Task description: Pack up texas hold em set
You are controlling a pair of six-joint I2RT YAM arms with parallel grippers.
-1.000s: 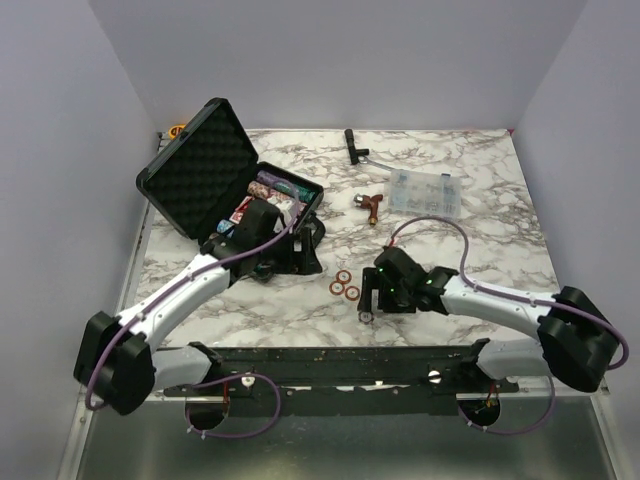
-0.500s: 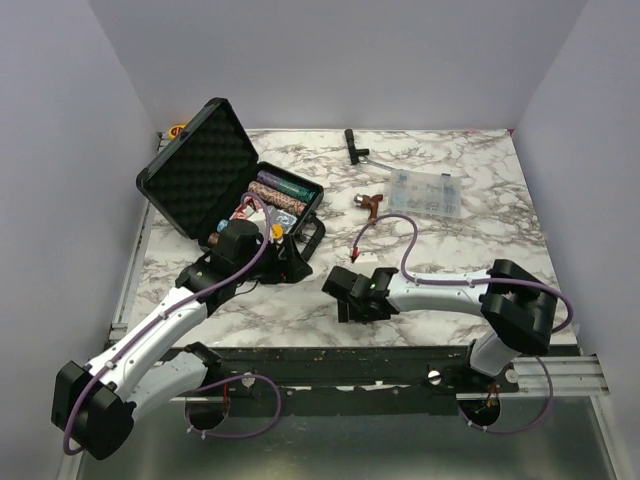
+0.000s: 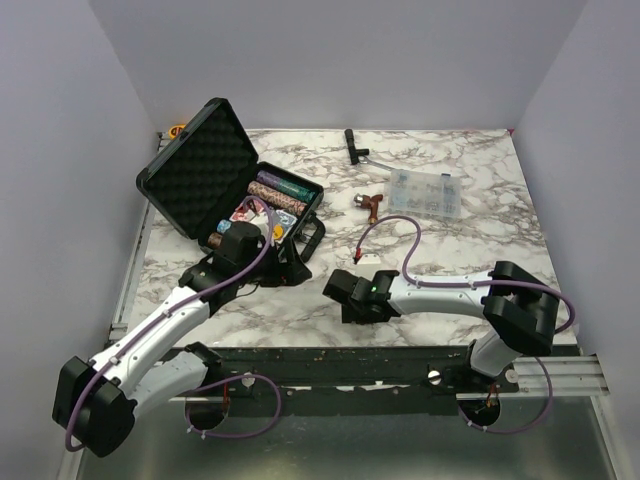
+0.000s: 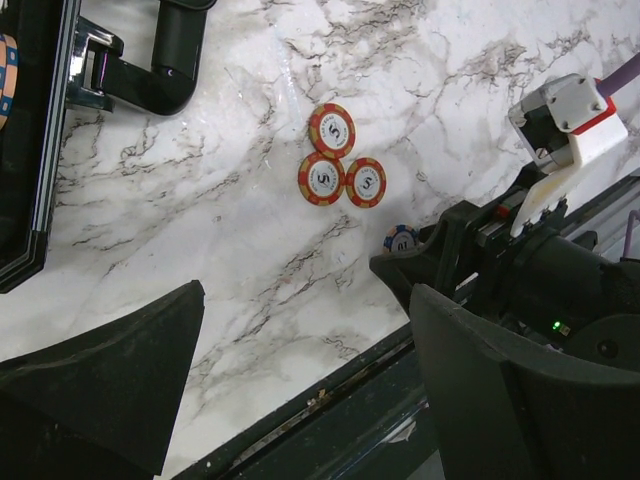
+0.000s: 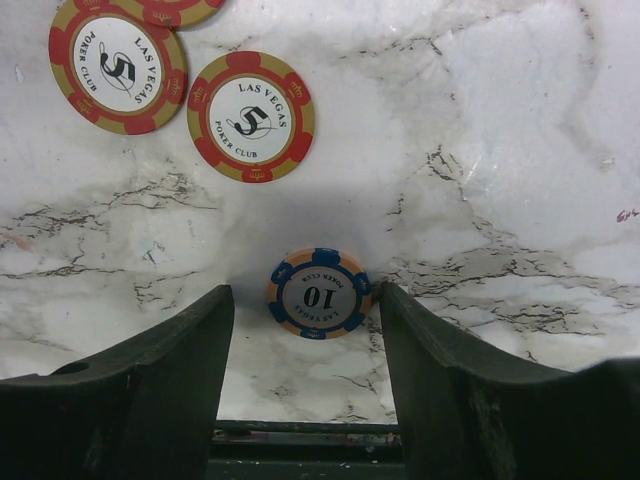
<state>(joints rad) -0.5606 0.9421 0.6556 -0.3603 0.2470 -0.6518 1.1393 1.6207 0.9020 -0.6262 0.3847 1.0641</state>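
Poker chip, blue and orange and marked 10 (image 5: 320, 293), lying flat on the marble worktop (image 3: 470, 250) near its front edge. The two dark fingers of the right end effector (image 5: 305, 296) stand apart on either side of it. A sliver of marble shows at the left finger, the right finger looks almost at the rim, and no pinch is made yet. Three red chips marked 5 (image 4: 322, 178) lie just beyond in a tight cluster.

The left end effector (image 4: 305, 290) hangs over the worktop with its fingers spread wide and nothing between them. The black briefcase (image 3: 195, 175) stands open at the back left, foam lid raised, rows of chips (image 3: 275, 190) inside (its handle (image 4: 170, 60) faces the loose chips).

The blue chip is probably light, rigid and smooth. It is so thin that only its rim offers a hold. A grip across opposite edges, fingertips low against the marble, seems best, though it may skid or flip.
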